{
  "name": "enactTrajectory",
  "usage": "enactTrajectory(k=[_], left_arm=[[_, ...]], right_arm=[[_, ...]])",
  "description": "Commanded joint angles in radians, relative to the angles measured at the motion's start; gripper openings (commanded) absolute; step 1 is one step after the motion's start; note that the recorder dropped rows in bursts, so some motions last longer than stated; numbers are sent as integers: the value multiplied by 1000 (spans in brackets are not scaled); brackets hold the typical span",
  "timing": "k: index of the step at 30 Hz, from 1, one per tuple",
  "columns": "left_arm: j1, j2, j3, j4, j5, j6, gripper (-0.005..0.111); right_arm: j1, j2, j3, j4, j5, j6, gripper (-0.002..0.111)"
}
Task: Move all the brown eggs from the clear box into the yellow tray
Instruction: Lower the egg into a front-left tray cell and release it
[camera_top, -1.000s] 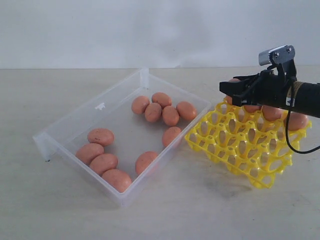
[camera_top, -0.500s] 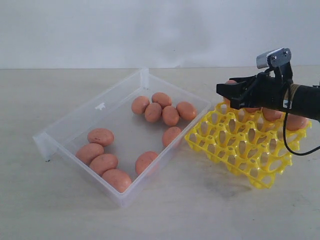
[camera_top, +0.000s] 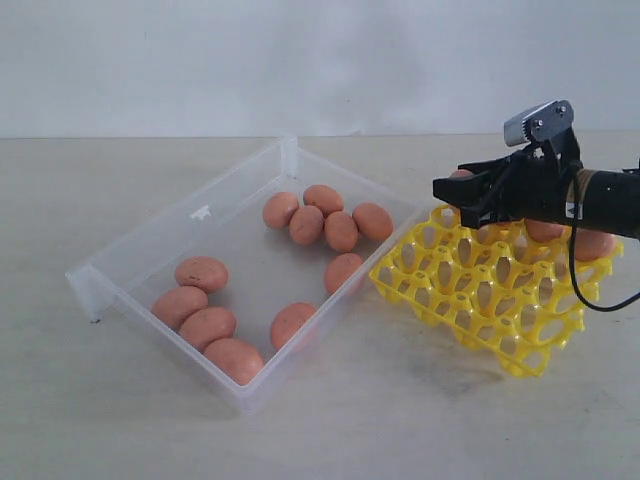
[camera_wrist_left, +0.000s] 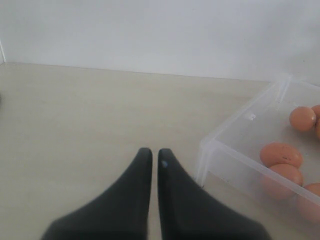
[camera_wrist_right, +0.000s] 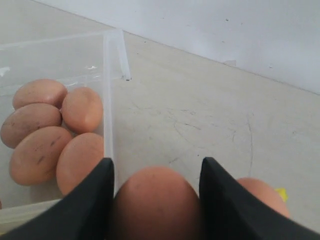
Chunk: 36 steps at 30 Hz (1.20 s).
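At the right of the frame, just above the yellow tray, your right gripper clamps one brown egg (the left gripper has its jaws together).

Robot-manipulation test bench in a laboratory-type room. A plain, pale, scuffed tabletop runs back to a bare white wall. A black robot arm reaches in from the right, with a small metal-cased camera mounted above its wrist and a loose black cable hanging from it. Its right gripper pinches a brown egg. The objects read as staged test props: a clear box holding loose brown eggs, and a yellow tray beside it. Both wrist views show the same tabletop and wall.
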Motion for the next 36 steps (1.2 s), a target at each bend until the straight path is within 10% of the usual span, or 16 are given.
enactTrajectory(k=[1,36], left_arm=[[-2,-2,3,-3,-8,2,4],[-2,-2,3,-3,-8,2,4]], right_arm=[[2,0,-7,-9,15,-8,0],[27,0,-7,-116,120,55,14]])
